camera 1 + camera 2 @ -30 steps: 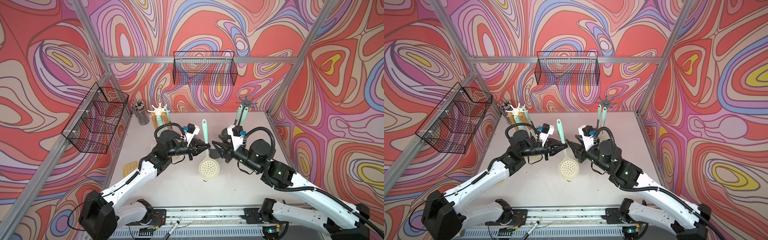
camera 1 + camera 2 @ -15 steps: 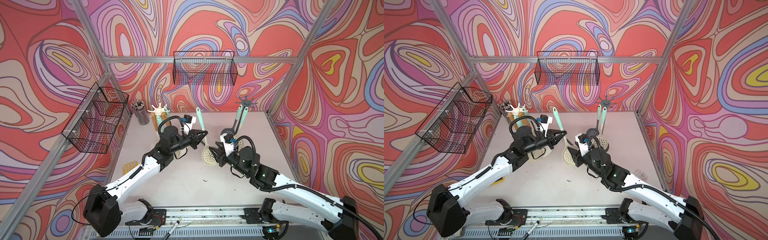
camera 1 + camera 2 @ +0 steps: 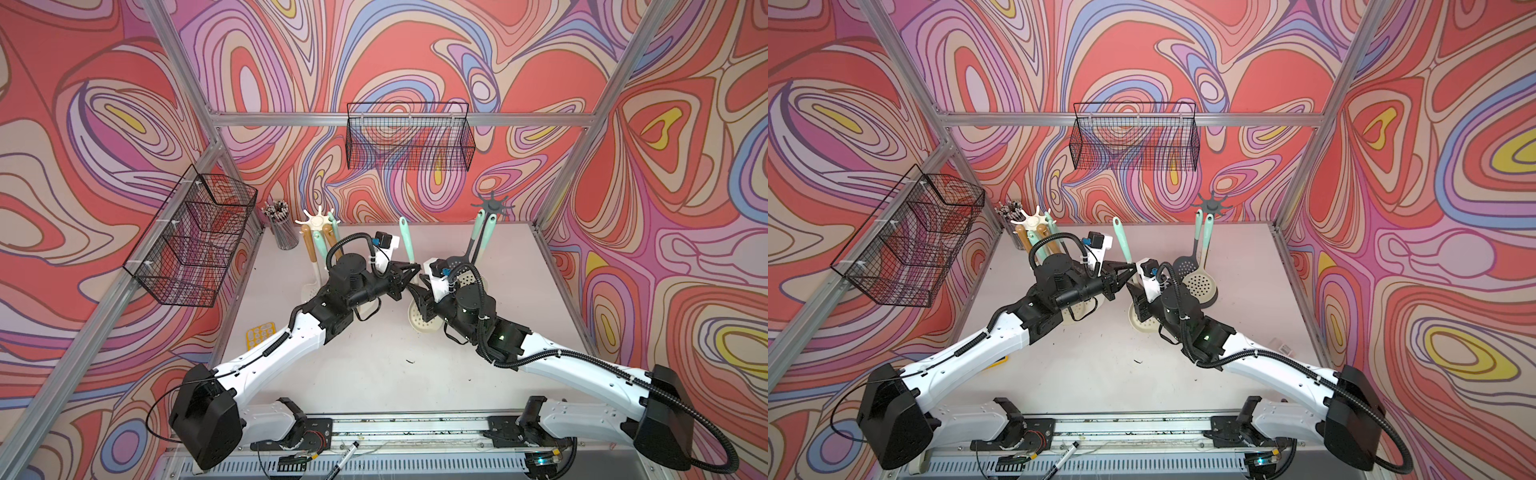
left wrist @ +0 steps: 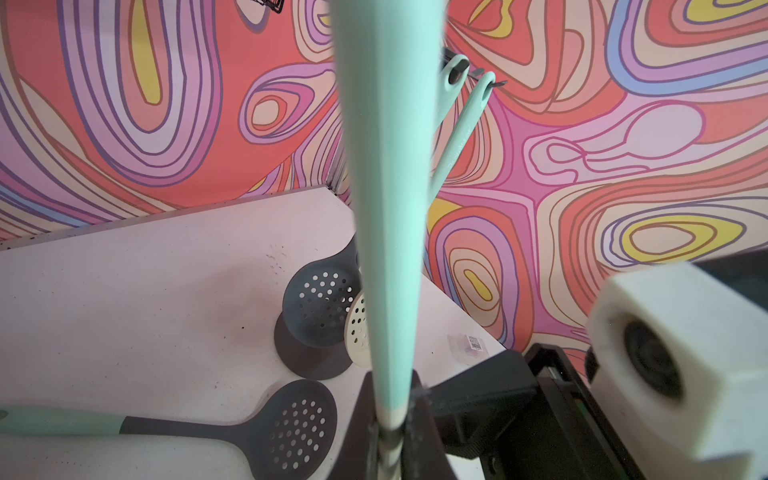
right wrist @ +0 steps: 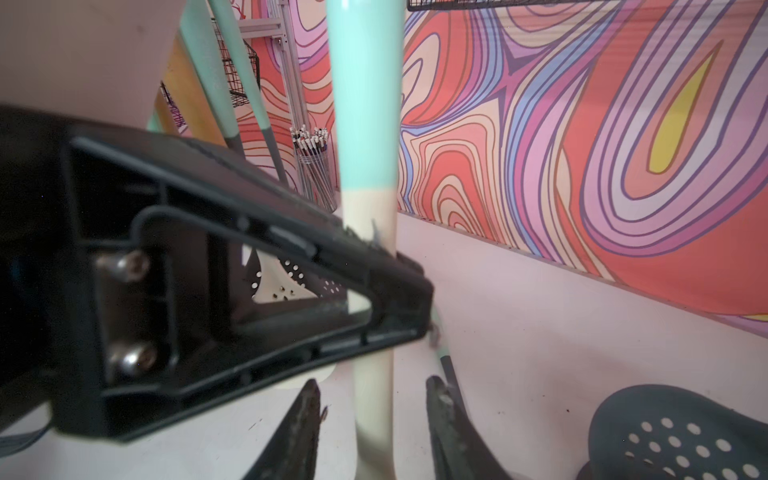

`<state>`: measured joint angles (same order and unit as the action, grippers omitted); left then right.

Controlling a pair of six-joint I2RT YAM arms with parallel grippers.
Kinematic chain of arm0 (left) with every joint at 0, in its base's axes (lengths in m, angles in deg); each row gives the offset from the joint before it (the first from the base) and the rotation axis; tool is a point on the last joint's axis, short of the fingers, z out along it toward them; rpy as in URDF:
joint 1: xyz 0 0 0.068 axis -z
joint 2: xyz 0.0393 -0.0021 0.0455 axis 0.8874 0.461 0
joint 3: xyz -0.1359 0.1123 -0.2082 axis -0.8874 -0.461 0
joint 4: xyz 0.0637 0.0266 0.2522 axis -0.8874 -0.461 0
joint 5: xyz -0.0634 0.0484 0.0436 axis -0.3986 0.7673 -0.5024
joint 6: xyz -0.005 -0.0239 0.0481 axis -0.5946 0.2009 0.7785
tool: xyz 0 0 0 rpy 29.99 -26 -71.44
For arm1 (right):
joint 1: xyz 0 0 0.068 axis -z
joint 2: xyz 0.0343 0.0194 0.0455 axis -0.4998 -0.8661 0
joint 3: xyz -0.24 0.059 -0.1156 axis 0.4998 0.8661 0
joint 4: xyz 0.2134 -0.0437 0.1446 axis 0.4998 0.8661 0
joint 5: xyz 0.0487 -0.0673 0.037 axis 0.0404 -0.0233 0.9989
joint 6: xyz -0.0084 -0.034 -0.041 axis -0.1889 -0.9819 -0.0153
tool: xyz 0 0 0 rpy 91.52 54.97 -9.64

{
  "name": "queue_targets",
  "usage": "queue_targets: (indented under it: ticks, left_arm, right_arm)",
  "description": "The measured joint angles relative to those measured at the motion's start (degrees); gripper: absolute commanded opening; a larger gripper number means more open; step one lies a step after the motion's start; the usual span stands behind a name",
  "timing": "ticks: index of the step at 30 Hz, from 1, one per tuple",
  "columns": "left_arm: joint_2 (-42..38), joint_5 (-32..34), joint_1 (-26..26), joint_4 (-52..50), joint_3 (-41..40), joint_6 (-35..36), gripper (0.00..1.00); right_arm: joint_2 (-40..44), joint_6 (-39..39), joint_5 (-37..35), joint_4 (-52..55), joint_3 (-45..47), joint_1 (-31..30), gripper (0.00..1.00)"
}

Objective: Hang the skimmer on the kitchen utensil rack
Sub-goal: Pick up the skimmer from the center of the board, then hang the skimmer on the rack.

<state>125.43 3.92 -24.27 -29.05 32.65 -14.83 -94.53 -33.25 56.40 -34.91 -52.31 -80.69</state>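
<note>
Black wire forms a basket [image 3: 191, 245] on the wall, far to the left of the skimmer [image 3: 406, 245]. Nearer the skimmer on that side, at the back of the table [image 3: 374, 374], stand a mesh cup of pens [image 3: 284, 232] and a cream utensil rack [image 3: 318, 219] with several handles hanging from it. A small yellow item [image 3: 260, 334] lies on the table, left of the skimmer and toward the front.

Left gripper [image 3: 409, 272]: reaches in from the skimmer's left and is clamped on its stem, just where the mint handle gives way to cream. The skimmer stands near upright, mint handle up, cream perforated head down by the table. Whether the head touches the table cannot be told.

Right gripper [image 5: 372, 382]: comes in from the skimmer's right, below the left gripper. Its jaws stand apart, one on each side of the cream stem, with a gap showing on both sides.

Dark utensil rack [image 3: 492, 205]: behind and to the right of the skimmer. Two mint-handled utensils hang from it, one with a dark perforated head [image 3: 1185, 264], one with a cream perforated head [image 3: 1200, 282]. The skimmer is well apart from its hooks.
</note>
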Motion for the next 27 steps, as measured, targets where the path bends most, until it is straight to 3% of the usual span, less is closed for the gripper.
queue_targets:
  ticks: [9,12,17,21,27]
  left_arm:
    - [-0.1,0.7,0.0,-0.6,0.0,0.1,0.09]
    - [-0.3,0.8,0.0,-0.8,0.0,0.3,0.28]
    - [-3.0,0.9,0.0,-4.3,0.0,1.7,0.76]
    - [-6.8,0.9,0.0,-8.6,0.7,3.5,0.89]
    - [-11.6,-0.9,-0.8,-14.1,3.7,7.0,0.96]
  right_arm:
    - [-2.5,-0.8,-1.5,-0.8,-1.3,-0.2,0.12]
    - [-2.5,-0.8,-1.4,-0.8,-1.4,-0.4,0.09]
    - [0.0,-0.6,-2.3,1.7,-1.2,-0.2,0.07]
    - [5.9,-0.5,-2.7,5.7,-0.3,-0.2,0.08]
    - [14.9,-0.2,-3.4,13.9,-0.2,0.5,0.08]
